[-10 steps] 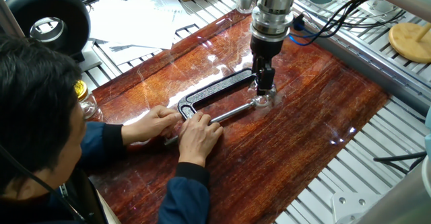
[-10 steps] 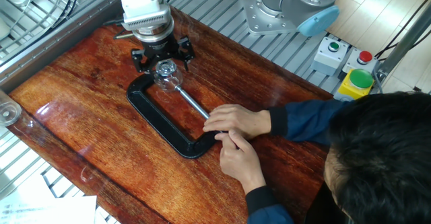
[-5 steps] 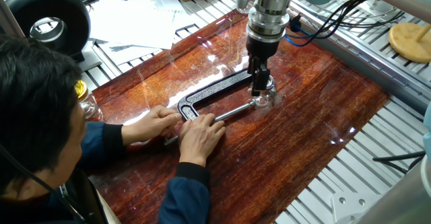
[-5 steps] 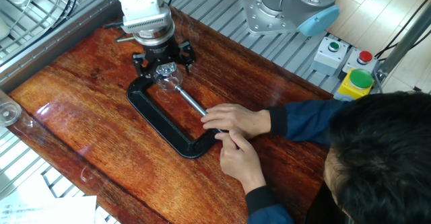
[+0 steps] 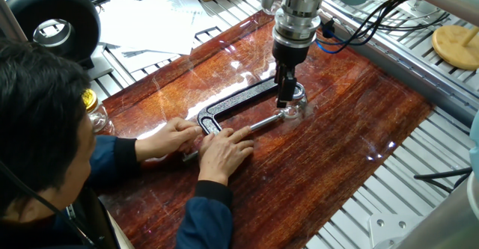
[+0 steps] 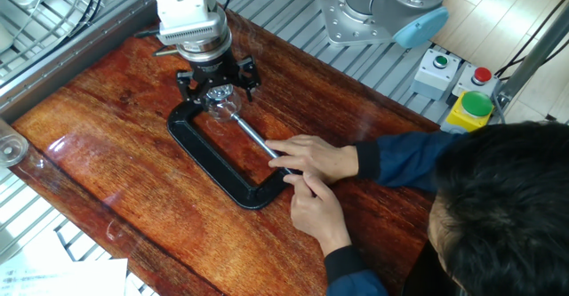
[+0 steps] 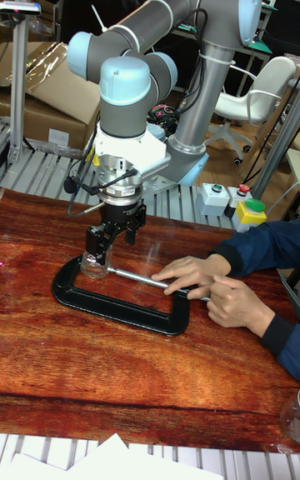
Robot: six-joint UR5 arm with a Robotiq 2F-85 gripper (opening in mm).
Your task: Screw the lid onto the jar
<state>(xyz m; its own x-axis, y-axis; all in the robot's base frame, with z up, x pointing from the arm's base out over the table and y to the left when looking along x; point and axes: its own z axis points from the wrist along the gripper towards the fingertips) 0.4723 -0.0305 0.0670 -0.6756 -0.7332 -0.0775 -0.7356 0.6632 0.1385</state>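
Jaws pointed straight down, fingers set close on either side of the lid (image 6: 216, 92); whether the lid is actually pinched cannot be told. Gripper (image 6: 216, 90) is placed directly over the jar (image 6: 223, 107), with the lid seated on the jar mouth. In the tall view the gripper (image 7: 102, 248) is seen just above the jar (image 7: 94, 264). The jar is held in the mouth of the clamp (image 6: 206, 157), between the frame's far end and the screw (image 6: 254, 137); the clamp lies flat on the board (image 6: 107, 172). Two hands (image 6: 313, 161) are laid on the screw handle and the near end of the clamp, well apart from the gripper. In one fixed view the jar (image 5: 293, 108) is seen near the board's middle, with bare wood open to the right and toward the near edge. Board edges are bordered by slatted metal table (image 5: 419, 167). A yellow-lidded jar (image 5: 93, 109) is stood at the board's left edge, partly hidden by the person's head.
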